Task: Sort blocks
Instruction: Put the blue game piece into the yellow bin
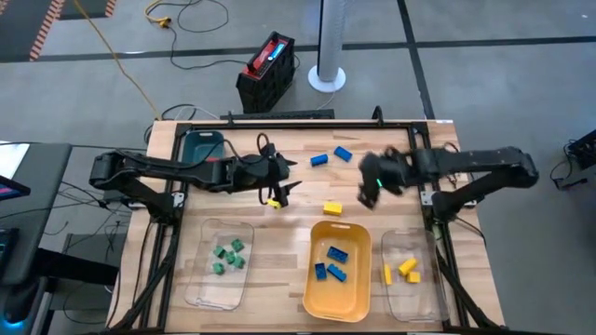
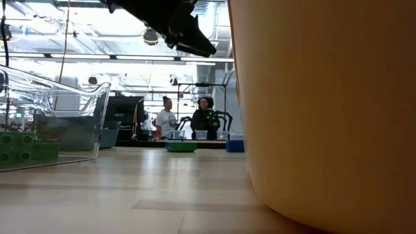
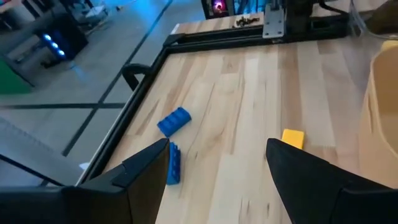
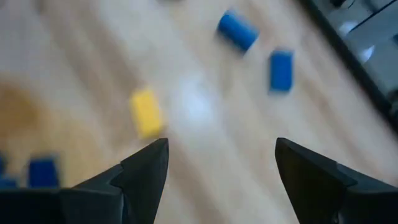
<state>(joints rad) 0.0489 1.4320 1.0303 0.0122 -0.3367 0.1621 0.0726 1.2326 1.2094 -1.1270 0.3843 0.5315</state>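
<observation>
A pale wooden worktop (image 1: pixel 289 237) seen from above, with two dark robot arms reaching in from either side. Along its near edge sit three trays, which seem to serve as colour bins: a clear tray (image 1: pixel 220 261) on the left holds green blocks (image 1: pixel 227 256), a yellow tray (image 1: pixel 337 270) in the middle holds blue blocks (image 1: pixel 332 263), and a second clear tray (image 1: pixel 410 275) on the right holds yellow blocks (image 1: pixel 401 270). A teal tray (image 1: pixel 202 146) sits at the far left corner.

At least four blocks are not yet sorted. Two loose blue blocks (image 1: pixel 331 156) lie near the far edge, and one loose yellow block (image 1: pixel 332 207) lies just beyond the yellow tray, and a loose green one also stands on the worktop.

The left end effector (image 1: pixel 277 189) hovers over the middle of the worktop with its fingers spread wide and nothing between them. A small yellow piece (image 1: pixel 273 201) shows right at its tip; what it is cannot be told. The right end effector (image 1: pixel 372 191) hangs above the worktop to the right of the loose yellow block, also wide open and empty. Its wrist camera looks down on that block and the two blue ones, so it is probably lining up a pick.

The surface is smooth, light wood planking framed by black metal rails. Beyond it is a grey floor with cables, a black and red box (image 1: pixel 266 72) and a white post base (image 1: pixel 327 78). At table height, two people (image 2: pixel 186 121) stand far back in a bright workshop.
</observation>
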